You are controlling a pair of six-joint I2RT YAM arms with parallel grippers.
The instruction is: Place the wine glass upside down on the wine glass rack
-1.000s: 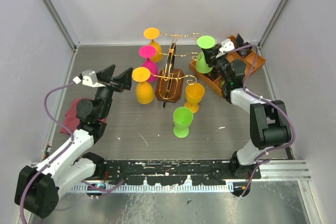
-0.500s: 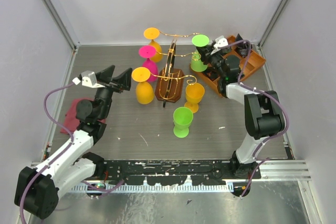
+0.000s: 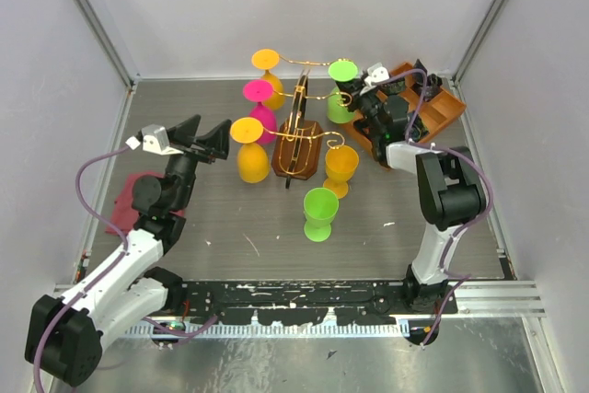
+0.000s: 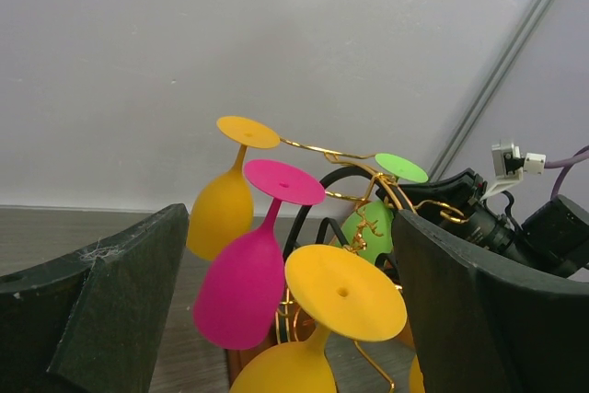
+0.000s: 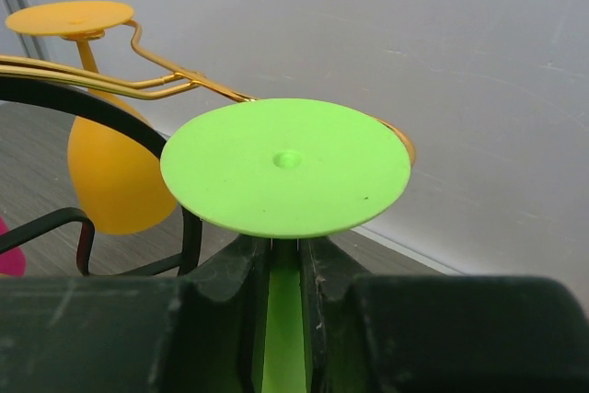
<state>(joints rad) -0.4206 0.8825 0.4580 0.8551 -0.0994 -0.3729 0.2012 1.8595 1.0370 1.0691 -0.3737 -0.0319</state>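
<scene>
An upside-down green wine glass has its stem pinched in my right gripper, which is shut on it. Its round foot is at the scroll end of the back right arm of the wine glass rack, a gold wire stand on a brown base. A gold arm runs just behind the foot; whether the stem sits in the wire I cannot tell. My left gripper hangs open left of the rack, facing it, with nothing between its fingers.
Two orange glasses and a pink one hang upside down on the rack's left arms. An orange glass and a green glass stand upright in front of it. An orange compartment tray lies back right, a dark red cloth left.
My right gripper has carried the green glass leftward and back, from above the tray to the rack's back right arm. The left arm has not moved.
</scene>
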